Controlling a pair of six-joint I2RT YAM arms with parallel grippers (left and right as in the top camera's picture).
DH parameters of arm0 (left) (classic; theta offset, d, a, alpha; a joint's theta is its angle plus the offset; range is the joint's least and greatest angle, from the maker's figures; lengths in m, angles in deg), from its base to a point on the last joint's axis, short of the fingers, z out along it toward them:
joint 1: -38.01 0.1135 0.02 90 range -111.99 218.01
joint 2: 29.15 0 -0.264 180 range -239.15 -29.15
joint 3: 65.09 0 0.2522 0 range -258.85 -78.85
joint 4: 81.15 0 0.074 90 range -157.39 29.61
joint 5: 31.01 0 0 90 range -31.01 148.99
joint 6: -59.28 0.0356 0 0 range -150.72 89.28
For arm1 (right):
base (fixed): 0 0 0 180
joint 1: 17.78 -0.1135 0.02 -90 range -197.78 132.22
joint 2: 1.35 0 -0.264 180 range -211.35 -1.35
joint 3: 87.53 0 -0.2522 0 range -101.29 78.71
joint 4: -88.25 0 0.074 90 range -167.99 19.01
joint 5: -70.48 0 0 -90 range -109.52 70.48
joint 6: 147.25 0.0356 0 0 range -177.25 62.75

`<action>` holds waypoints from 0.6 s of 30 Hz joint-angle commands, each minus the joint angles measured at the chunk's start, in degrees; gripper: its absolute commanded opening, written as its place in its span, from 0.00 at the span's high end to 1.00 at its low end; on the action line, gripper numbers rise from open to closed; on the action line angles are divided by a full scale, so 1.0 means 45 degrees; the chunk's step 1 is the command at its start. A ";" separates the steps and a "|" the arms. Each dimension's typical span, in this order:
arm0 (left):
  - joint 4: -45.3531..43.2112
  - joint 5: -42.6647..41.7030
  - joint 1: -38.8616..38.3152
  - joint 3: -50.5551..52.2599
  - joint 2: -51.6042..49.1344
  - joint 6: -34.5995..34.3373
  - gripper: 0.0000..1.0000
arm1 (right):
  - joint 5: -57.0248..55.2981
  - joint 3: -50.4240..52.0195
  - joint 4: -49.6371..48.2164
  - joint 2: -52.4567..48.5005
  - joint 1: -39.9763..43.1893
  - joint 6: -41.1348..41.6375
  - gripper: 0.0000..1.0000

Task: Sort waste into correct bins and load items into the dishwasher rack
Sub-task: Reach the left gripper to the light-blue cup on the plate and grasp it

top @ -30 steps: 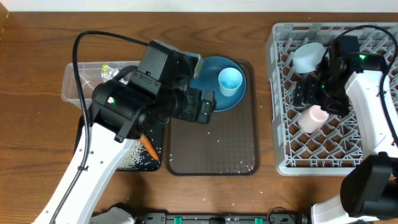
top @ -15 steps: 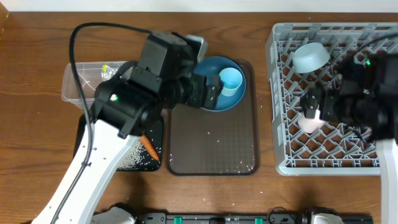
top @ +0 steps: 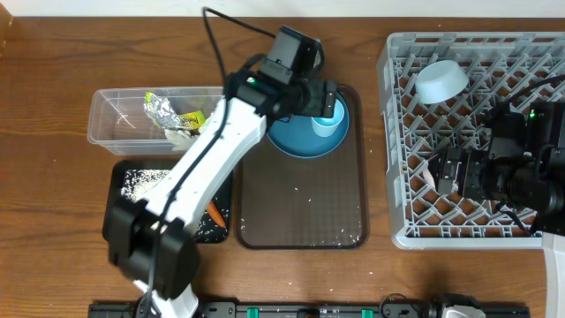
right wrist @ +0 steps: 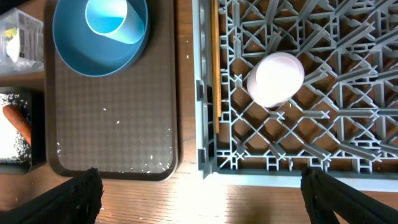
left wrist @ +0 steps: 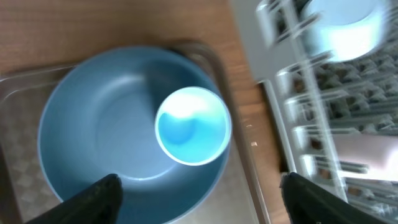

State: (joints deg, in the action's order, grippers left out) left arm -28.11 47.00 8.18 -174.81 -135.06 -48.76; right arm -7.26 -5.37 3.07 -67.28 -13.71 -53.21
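**Left arm over the plate, both grippers wide open, nothing grabbed**

Overhead: the left gripper (top: 322, 97) hangs over the far end of the brown tray (top: 300, 212), right above the plate (top: 296, 143). The blue cup (top: 327, 119) stands on that plate. Off to the left, the tub (top: 110, 132) has the foil (top: 159, 109) and wrapper (top: 190, 120) in it. Just in front of it, the black tray (top: 116, 175) holds the rice (top: 141, 180) and the carrot (top: 214, 213). The rack (top: 397, 88) is on the right with the bowl (top: 441, 81) near its far edge. The right gripper (top: 448, 172) sits over the rack's left side, and the pink cup (top: 428, 177) peeks out beside it.

Left wrist: looking straight down into the blue cup (left wrist: 193, 124), upright on the right part of the plate (left wrist: 93, 137). The left gripper (left wrist: 206, 196) is spread wide. Its fingers (left wrist: 102, 193) are well out to either side of the cup and touch nothing. The rack (left wrist: 292, 124) is a blur on the right.

Right wrist: the right gripper (right wrist: 200, 193) is also fully spread, with its fingers (right wrist: 78, 193) at the bottom corners and nothing between them. The pink cup (right wrist: 275, 78) sits in the rack (right wrist: 348, 124). The chopsticks (right wrist: 216, 68) lie along the rack's left wall. The plate (right wrist: 81, 56) and blue cup (right wrist: 115, 18) are at the far end of the brown tray (right wrist: 112, 124), and a few loose grains are scattered on that tray.
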 commanded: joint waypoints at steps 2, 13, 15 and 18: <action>-0.0044 0.0534 0.0044 0.0063 -0.0937 -0.0690 0.25 | 0.0141 0.0321 -0.0121 0.0005 0.0194 -0.0160 0.01; -0.0151 0.0534 0.0044 0.0063 -0.2793 -0.0826 0.38 | 0.0151 0.1593 -0.0845 0.0005 0.0194 -0.0151 0.01; -0.0291 0.0534 0.0044 0.0063 -0.2909 -0.0821 0.38 | 0.0151 0.1758 -0.0933 0.0005 0.0194 -0.0151 0.01; -0.0622 0.0539 0.0039 0.0063 -0.3021 -0.0821 0.40 | 0.0155 0.1807 -0.0962 0.0005 0.0194 -0.0146 0.01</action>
State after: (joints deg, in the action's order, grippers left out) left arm -30.14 48.71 8.18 -174.68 -148.13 -52.15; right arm -7.24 2.46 -1.08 -67.35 -13.71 -53.21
